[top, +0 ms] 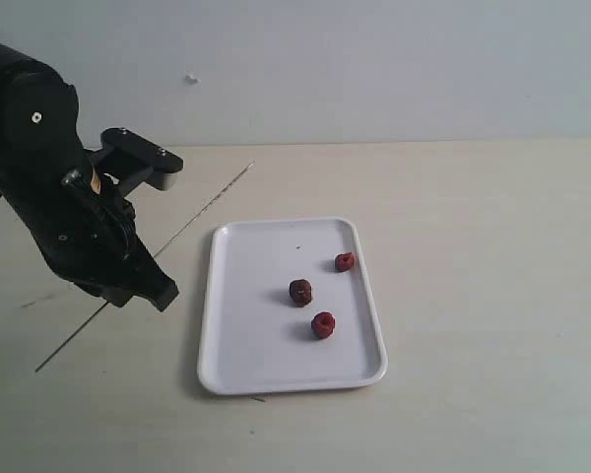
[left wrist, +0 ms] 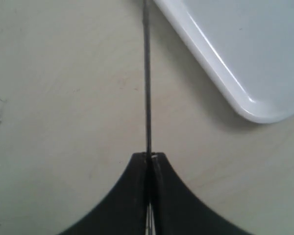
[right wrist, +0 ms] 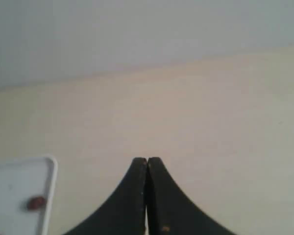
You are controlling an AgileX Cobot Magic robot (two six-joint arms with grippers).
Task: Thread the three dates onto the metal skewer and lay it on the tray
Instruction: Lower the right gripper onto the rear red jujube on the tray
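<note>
Three dark-red dates [top: 345,261] [top: 300,291] [top: 322,324] lie apart on the white tray [top: 266,256], toward its right half. The thin metal skewer [top: 207,209] runs diagonally left of the tray, past its far left corner. My left gripper [top: 164,293] sits left of the tray. In the left wrist view that gripper [left wrist: 149,155] is shut on the skewer [left wrist: 147,88], which sticks straight out from the jaws beside a tray corner [left wrist: 255,110]. My right gripper [right wrist: 147,159] is shut with nothing in it, over bare table; the tray's edge [right wrist: 51,169] and one date [right wrist: 36,202] show to one side. The right arm is outside the exterior view.
The light tabletop [top: 473,296] stretches right of the tray and in front of it. A pale wall [top: 374,59] stands behind the table. The black left arm [top: 49,177] fills the left side of the exterior view.
</note>
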